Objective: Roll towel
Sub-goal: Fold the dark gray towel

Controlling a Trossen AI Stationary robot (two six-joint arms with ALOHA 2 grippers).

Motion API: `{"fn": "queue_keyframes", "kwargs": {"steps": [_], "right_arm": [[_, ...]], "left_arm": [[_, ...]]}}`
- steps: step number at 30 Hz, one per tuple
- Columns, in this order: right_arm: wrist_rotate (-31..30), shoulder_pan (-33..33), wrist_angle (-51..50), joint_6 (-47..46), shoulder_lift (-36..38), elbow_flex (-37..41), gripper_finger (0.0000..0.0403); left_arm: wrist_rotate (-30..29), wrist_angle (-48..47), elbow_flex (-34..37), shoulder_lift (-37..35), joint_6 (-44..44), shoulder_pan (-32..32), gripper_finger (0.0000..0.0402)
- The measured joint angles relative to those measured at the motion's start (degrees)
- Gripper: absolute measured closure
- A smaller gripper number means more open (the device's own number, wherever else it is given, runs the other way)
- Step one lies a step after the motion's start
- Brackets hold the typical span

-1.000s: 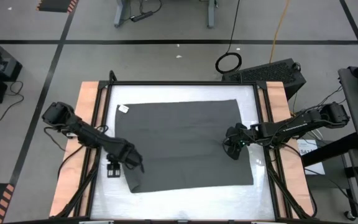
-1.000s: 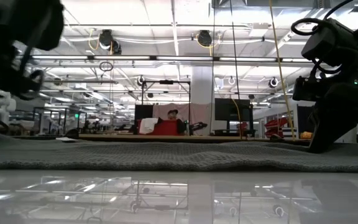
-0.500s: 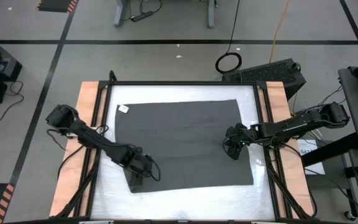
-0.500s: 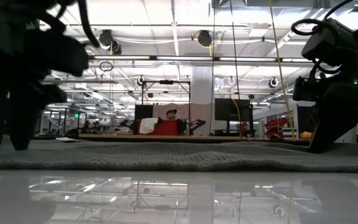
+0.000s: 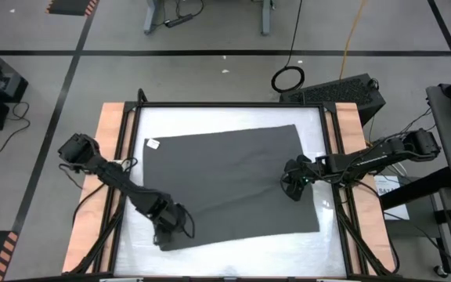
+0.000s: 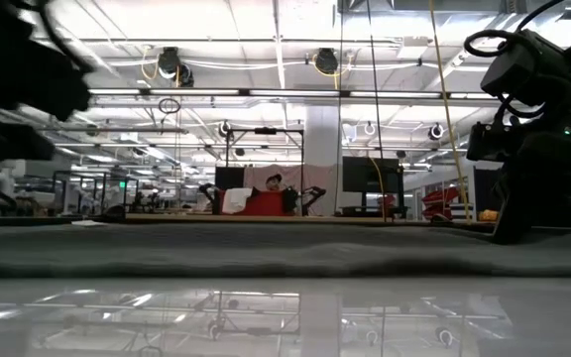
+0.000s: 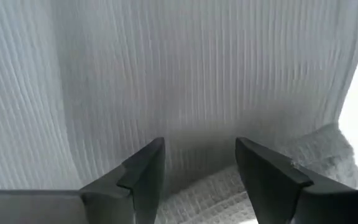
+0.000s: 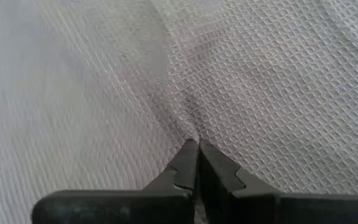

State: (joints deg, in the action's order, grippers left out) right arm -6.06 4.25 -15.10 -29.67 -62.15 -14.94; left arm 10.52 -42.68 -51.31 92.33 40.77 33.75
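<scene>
The dark charcoal-grey towel (image 5: 229,184) lies spread flat on the white table (image 5: 241,254), slightly askew, with a small white tag (image 5: 153,143) at its far-left corner. My left gripper (image 5: 169,227) is open, pointing down at the towel's near-left corner; in the left wrist view (image 7: 197,149) its fingers stand either side of a raised bunch of cloth. My right gripper (image 5: 291,188) is shut with its tips down on the towel's right part, as the right wrist view (image 8: 197,142) and the low view (image 6: 509,233) show. My left gripper comes from above with its fingertips (image 7: 145,171) set on the towel near the near-left corner. A raised bunch of cloth (image 7: 197,190) sits between the open fingers; the rest lies flat on the table. My right gripper presses its shut fingertips (image 8: 191,155) down on the towel's right part, from above and slanting from the table's right. Creases (image 8: 179,115) in the cloth run in toward the tips. The towel stays flat on the table there.
Wooden side rails (image 5: 110,157) and a black frame border the table. Bare white table shows along the near edge and beyond the towel's far edge (image 5: 225,117). In the low view a person in red (image 6: 266,201) shows far behind in the room.
My left gripper has gone toward the table's near edge, onto the towel's near-left corner. The towel's left side has slid toward the near edge with it, so the towel has turned a little, while the part under my right gripper has stayed put.
</scene>
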Motion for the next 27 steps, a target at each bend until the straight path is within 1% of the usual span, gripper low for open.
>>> {"fn": "queue_keyframes", "kwargs": {"steps": [4,8,13,18,20,21,23,27], "right_arm": [[0.08,-0.62,-0.36,0.08,0.02,-0.02,0.0397],[0.41,-0.92,-0.39,0.08,0.02,-0.02,0.0397],[0.41,-0.92,-0.39,0.08,0.02,-0.02,0.0397],[0.41,-0.92,-0.27,-0.07,0.02,-0.02,0.0397],[0.37,-0.92,0.11,-0.09,0.02,0.0,0.0397],[0.3,-0.94,0.09,-0.07,0.02,-0.27,0.0397],[0.2,-0.92,-0.62,0.36,0.33,-1.29,0.0396],[0.04,-0.85,-4.64,2.12,2.45,-5.8,0.0386]], "left_arm": [[-0.02,-5.1,0.09,0.12,2.7,3.13,0.0198],[0.36,-5.04,0.07,0.09,6.06,5.95,0.0198],[4.18,-4.92,0.06,0.07,11.13,9.59,0.0198],[9.96,-5.22,-0.03,-0.01,15.71,13.01,0.0198],[10.31,-6.83,-0.33,-0.47,17.15,14.03,0.0198],[9.87,-7.61,-0.61,-0.68,17.43,14.24,0.0198],[6.07,-8.68,-1.33,-1.25,17.43,14.39,0.0198],[-6.27,-6.92,-2.61,-2.1,16.69,13.41,0.0198]]}}
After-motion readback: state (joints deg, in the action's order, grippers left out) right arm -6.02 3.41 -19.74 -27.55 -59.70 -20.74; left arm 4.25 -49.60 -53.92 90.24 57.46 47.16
